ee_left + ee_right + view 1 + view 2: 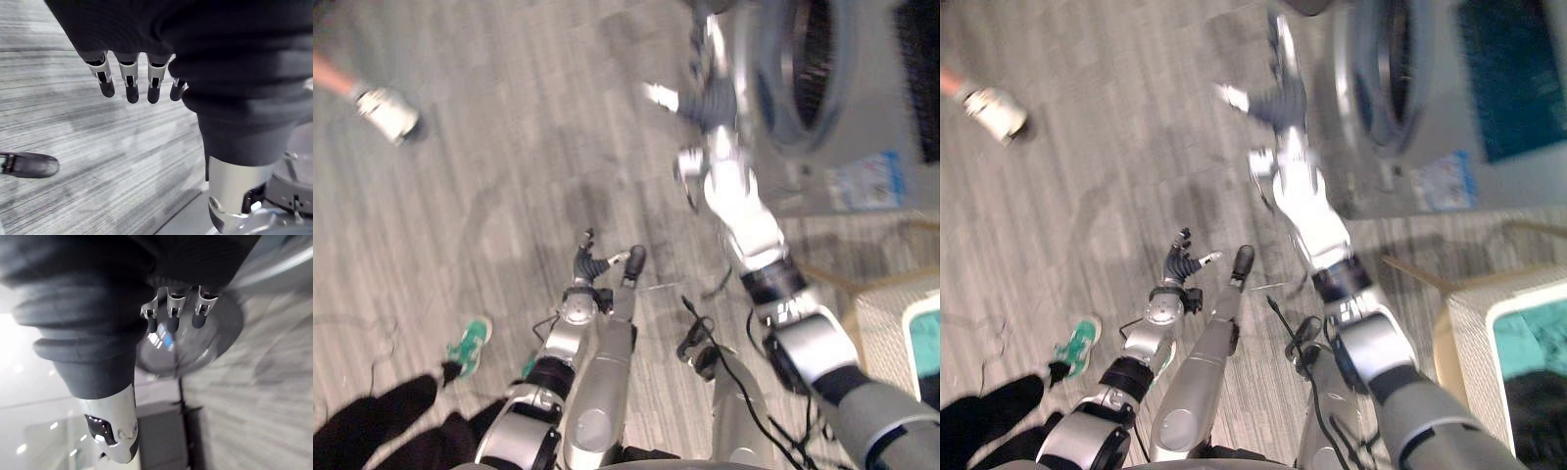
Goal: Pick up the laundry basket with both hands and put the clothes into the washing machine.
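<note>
The washing machine stands at the upper right, its round door facing the floor space. My right hand is stretched up beside that door, fingers relaxed and holding nothing; the door's round glass shows just past them. The white woven laundry basket sits on a chair at the lower right with teal cloth and a dark garment in it, apart from both hands. My left hand hangs low over the bare floor, fingers straight and empty.
A person's white shoe is at the upper left, and a green shoe with a dark trouser leg at the lower left. Grey plank floor spreads between them and the washer.
</note>
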